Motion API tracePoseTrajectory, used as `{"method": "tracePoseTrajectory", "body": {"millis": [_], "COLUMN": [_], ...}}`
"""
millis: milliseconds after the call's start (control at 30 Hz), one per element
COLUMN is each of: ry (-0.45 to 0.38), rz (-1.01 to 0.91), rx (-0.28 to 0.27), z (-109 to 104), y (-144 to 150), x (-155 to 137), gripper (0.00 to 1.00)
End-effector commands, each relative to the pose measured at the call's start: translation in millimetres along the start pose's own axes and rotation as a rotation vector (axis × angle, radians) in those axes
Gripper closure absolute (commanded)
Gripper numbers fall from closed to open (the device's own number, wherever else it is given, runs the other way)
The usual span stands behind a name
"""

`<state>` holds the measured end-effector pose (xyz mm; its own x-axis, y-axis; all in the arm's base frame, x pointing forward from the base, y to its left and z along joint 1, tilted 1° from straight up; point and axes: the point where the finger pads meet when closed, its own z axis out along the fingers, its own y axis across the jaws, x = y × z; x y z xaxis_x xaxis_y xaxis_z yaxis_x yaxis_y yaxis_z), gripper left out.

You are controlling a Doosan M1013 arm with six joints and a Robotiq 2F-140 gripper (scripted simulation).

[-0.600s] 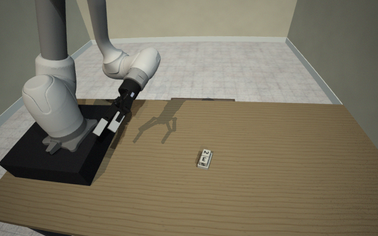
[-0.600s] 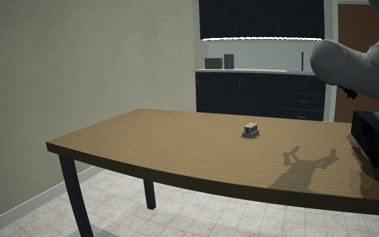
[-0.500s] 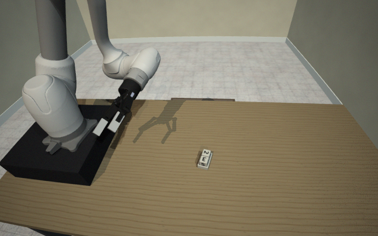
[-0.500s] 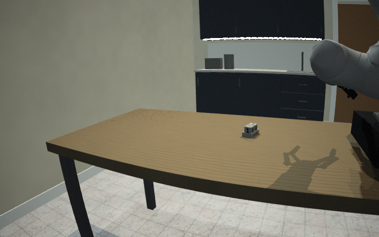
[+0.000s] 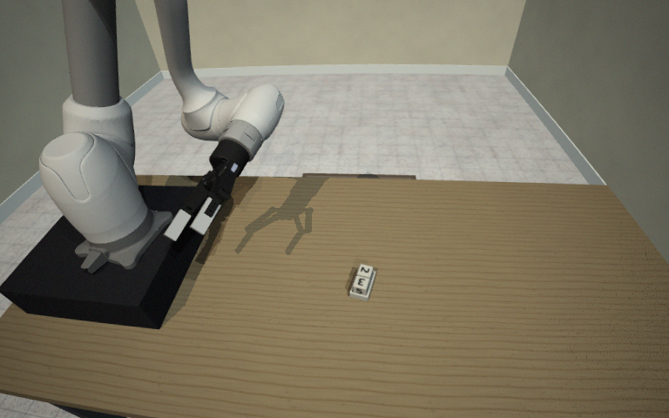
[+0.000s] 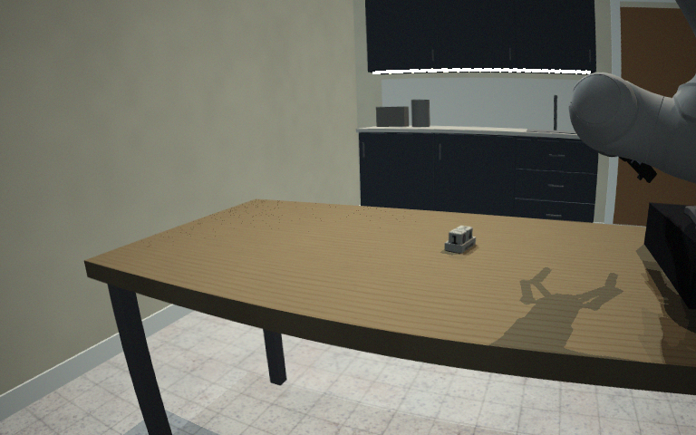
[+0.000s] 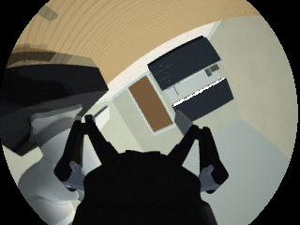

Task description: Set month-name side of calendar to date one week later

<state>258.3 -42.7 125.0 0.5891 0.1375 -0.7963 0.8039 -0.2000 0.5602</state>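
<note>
The small white calendar tray (image 5: 359, 297) (image 6: 453, 248) stands on the table and holds two white cubes side by side. The far cube (image 5: 364, 269) has what looks like a turned 2 on top. In the exterior view its end face (image 6: 453, 239) shows a 1. The near cube (image 5: 361, 281) seems to have a turned 3 on top and a 5 on its near end face. The month's name and the date beside it cannot be read. My gripper (image 5: 186, 232) (image 7: 142, 113) is open and empty, beside the robot's base, well away from the tray.
The robot's black base block (image 5: 146, 310) (image 6: 664, 247) stands on the table (image 5: 483, 336) (image 6: 314, 258). The arm's shadow falls on the table between base and tray. Dark kitchen cabinets (image 6: 476, 172) and a brown door (image 7: 151, 104) are in the background.
</note>
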Motion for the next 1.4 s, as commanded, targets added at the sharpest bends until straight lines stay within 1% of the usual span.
{"method": "tracePoseTrajectory", "body": {"millis": [0,33,67,100,133,200,233,267,300,333,367,400,433,500,533,567,600,633,733,800,867,900,933,967,1067,1100,1133,1200,1233,1267,1300,1367], "ry": [0.002,0.007,0.015,0.028,0.046,0.071,0.071,0.099,0.103,0.125,0.14,0.142,0.172,0.172,0.187,0.23,0.238,0.254,0.313,0.35,0.395,0.407,0.437,0.458,0.461,0.509,0.541,0.552,0.581,0.586,0.611,0.638], "rz": [0.001,0.005,0.011,0.022,0.038,0.06,0.06,0.086,0.09,0.112,0.127,0.129,0.161,0.161,0.178,0.226,0.235,0.254,0.326,0.373,0.433,0.449,0.49,0.52,0.524,0.596,0.644,0.66,0.706,0.714,0.755,0.8], "rx": [0.009,0.03,0.065,0.117,0.186,0.269,0.27,0.354,0.366,0.426,0.465,0.47,0.543,0.543,0.578,0.67,0.686,0.717,0.824,0.883,0.95,0.966,1.007,1.033,1.037,1.093,1.127,1.137,1.165,1.17,1.192,1.214], "z": [-0.1,-0.5,-1.3,-3.0,-6.2,-11.2,-11.3,-17.9,-18.9,-24.5,-28.5,-29.0,-37.1,-37.1,-41.2,-52.5,-54.7,-58.7,-72.7,-80.3,-88.2,-90.1,-94.2,-96.6,-96.9,-100.7,-101.9,-102.0,-101.8,-101.7,-100.6,-98.5], "y": [-1.0,-3.1,-6.5,-11.3,-16.9,-22.1,-22.1,-25.6,-25.9,-26.7,-26.4,-26.4,-24.1,-24.1,-22.1,-13.8,-11.8,-7.4,12.8,28.4,50.2,56.5,73.4,86.0,87.6,119.0,140.8,148.4,170.1,173.7,193.6,215.2], "x": [1.3,4.3,9.6,17.7,28.9,43.2,43.4,58.9,61.2,73.1,81.0,82.0,97.5,97.5,105.2,126.1,129.9,137.4,163.7,178.9,196.2,200.6,211.1,218.1,218.9,233.5,241.8,244.3,250.9,251.9,256.7,261.1], "gripper": [0.0,0.0,0.0,0.0,0.0,0.0,0.0,0.0,0.0,0.0,0.0,0.0,0.0,0.0,0.0,0.0,0.0,0.0,0.0,0.0,0.0,0.0,0.0,0.0,0.0,0.0,0.0,0.0,0.0,0.0,0.0,0.0]}}
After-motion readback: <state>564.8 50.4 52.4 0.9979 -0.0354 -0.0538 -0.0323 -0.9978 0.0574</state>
